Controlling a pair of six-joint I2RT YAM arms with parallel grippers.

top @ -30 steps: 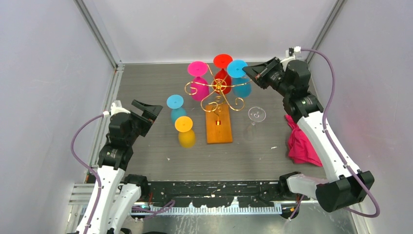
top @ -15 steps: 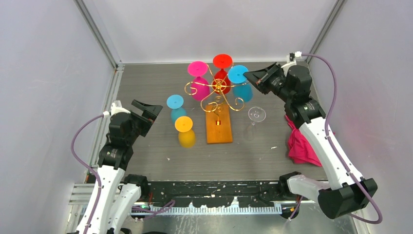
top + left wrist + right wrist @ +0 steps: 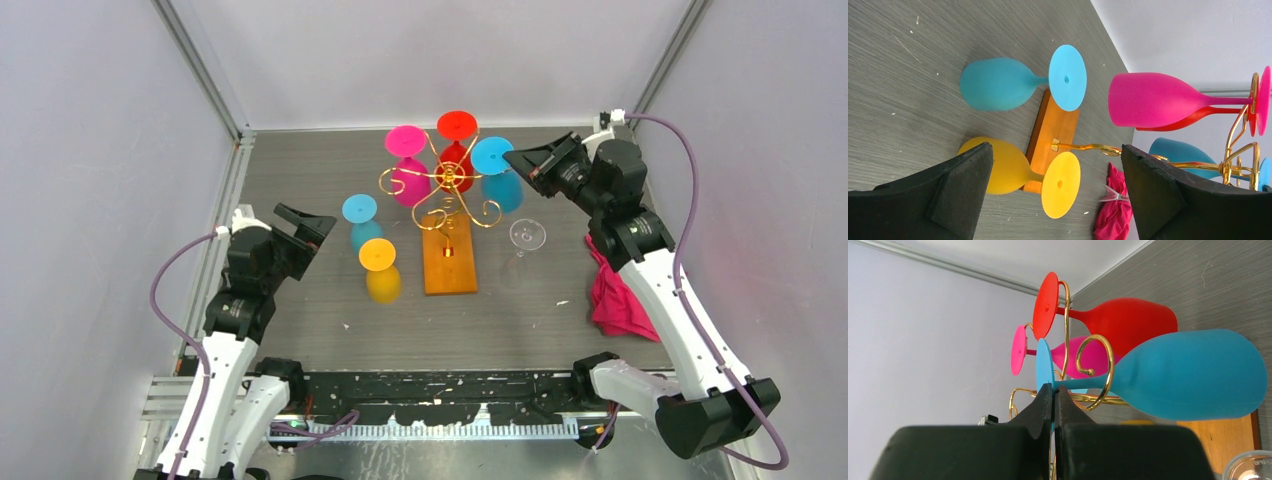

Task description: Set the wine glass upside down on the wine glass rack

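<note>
Blue wine glass (image 3: pixel 492 156) foot pinched by raised right hand (image 3: pixel 509 156), left hand (image 3: pixel 308 224) wide open

Enclosed by pale lilac walls (image 3: pixel 80 150) at nine, twelve and three o'clock. Below, dark grey wood-grain tabletop (image 3: pixel 300 180), scuffed with white flecks. Framed by aluminium posts (image 3: pixel 200 70) at eleven and one. Lit evenly, softly.

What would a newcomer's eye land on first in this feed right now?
The gold wine glass rack in the middle, with a pink glass, a red glass and a blue wine glass hanging bowl-down from its arms. Next, the right gripper, shut on that blue wine glass's foot. Then a yellow glass and a second blue glass standing upside down on the table, left of the rack's wooden base.
</note>
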